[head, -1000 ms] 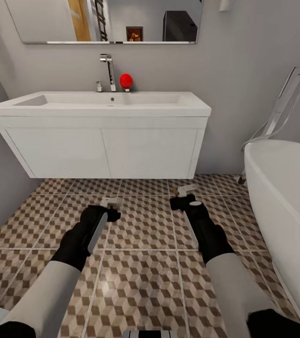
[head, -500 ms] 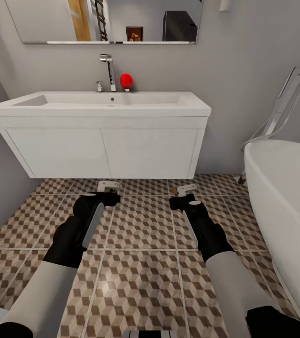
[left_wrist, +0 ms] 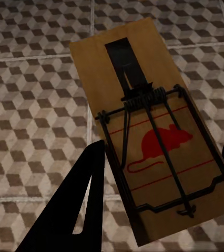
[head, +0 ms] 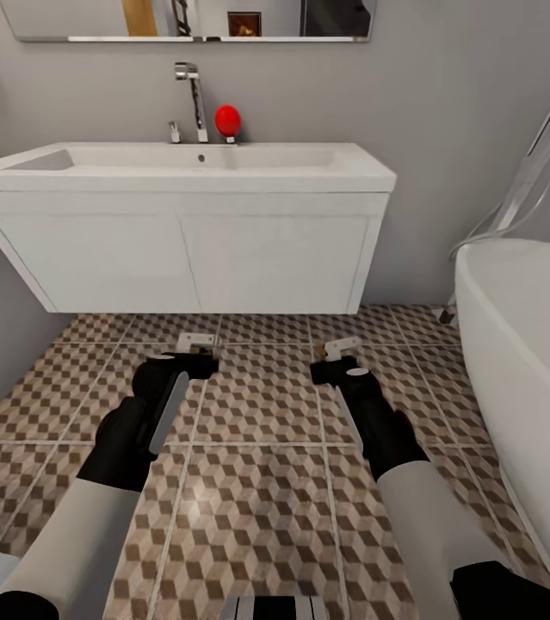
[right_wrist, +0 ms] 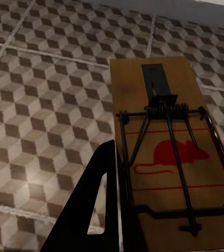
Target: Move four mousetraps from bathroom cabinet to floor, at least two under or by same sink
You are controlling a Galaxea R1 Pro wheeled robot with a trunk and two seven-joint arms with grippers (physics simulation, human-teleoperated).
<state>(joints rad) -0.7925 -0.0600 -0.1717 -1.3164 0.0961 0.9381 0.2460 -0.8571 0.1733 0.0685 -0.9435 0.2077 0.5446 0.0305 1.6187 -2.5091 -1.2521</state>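
Both mousetraps are largely hidden in the head view. One mousetrap (left_wrist: 154, 142) is clamped in the left hand (head: 190, 357), the other mousetrap (right_wrist: 170, 157) in the right hand (head: 333, 362), both held over the tiled floor (head: 257, 413) before the sink (head: 180, 168).

Two mousetraps (head: 198, 342) (head: 340, 347), two pincers (head: 190, 360) (head: 330, 368), one bathroom sink (head: 180, 172), one bathtub (head: 524, 344), one red ball (head: 227, 120)

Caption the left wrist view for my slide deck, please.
Left gripper holding a wooden mousetrap with a red mouse print above the cube-patterned bathroom floor.
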